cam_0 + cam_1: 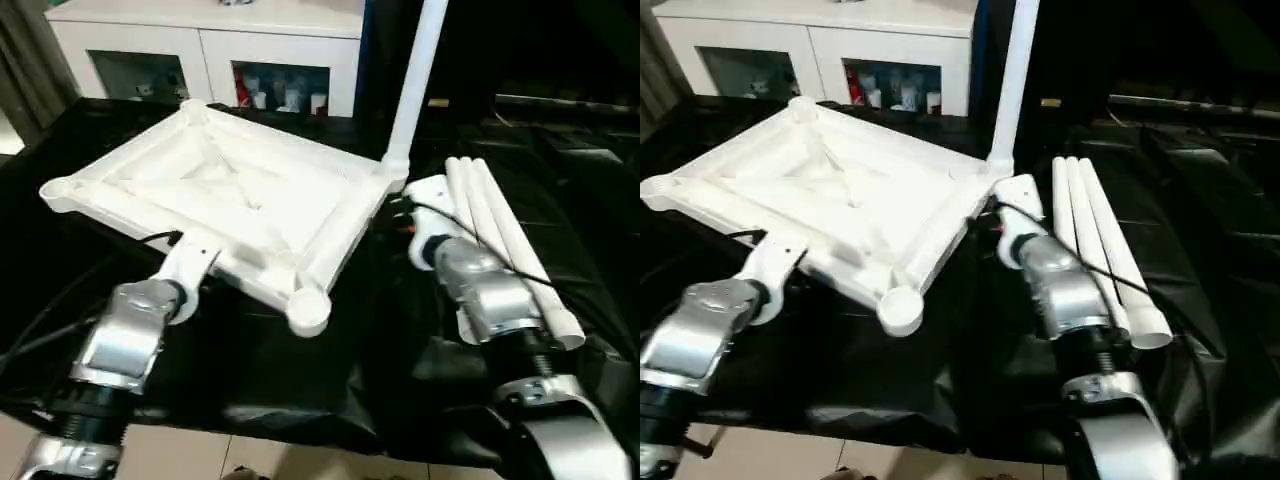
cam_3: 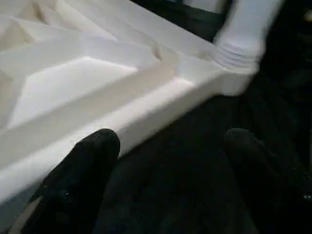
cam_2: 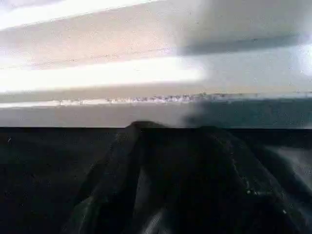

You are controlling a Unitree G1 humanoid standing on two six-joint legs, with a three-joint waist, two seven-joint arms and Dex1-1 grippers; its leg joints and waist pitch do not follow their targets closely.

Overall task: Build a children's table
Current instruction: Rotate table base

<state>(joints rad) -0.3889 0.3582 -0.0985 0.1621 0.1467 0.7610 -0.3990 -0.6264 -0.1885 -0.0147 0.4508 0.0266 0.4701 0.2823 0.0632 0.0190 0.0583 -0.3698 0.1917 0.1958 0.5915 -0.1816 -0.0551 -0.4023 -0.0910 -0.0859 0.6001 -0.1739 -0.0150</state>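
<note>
The children's table top lies upside down on black cloth, its ribbed underside facing up. One white leg stands upright in the far right corner socket. Three more legs lie side by side on the cloth to the right. My left gripper meets the near rim of the top, and that rim is close up in the left wrist view. My right gripper hovers open just beside the corner with the standing leg, its black fingers apart with nothing between them.
A white cabinet with glass doors stands behind the work surface. Black cloth covers the whole surface up to its front edge, with tiled floor below. A round empty socket sticks out at the near corner.
</note>
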